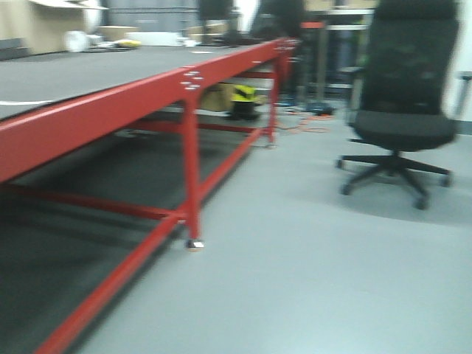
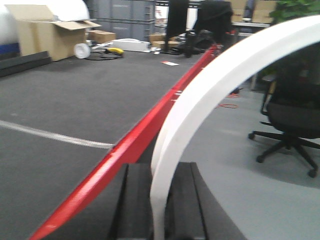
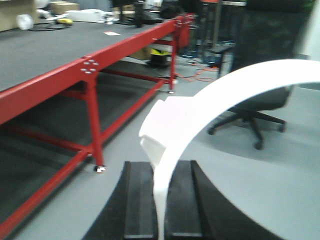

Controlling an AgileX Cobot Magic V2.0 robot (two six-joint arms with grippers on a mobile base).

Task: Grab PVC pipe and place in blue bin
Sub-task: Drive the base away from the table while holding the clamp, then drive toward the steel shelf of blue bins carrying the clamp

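In the left wrist view, a white curved PVC pipe [image 2: 210,85] rises from between the black pads of my left gripper [image 2: 159,169] and arcs up to the right, out of frame. That gripper is shut on it, hanging over the table's red edge. The right wrist view shows my right gripper [image 3: 160,166] shut on a second white curved PVC piece [image 3: 215,97], which has a stepped shoulder and bends right above the grey floor. Neither piece's far end is in view. The blue bin is out of view, and the front view shows no gripper.
A long table with a red steel frame [image 1: 110,110] and a dark mat top runs along the left. Its leg [image 3: 95,125] stands on the grey floor. A black office chair [image 1: 405,110] is at the right. Cardboard boxes [image 2: 50,35] and clutter sit at the table's far end.
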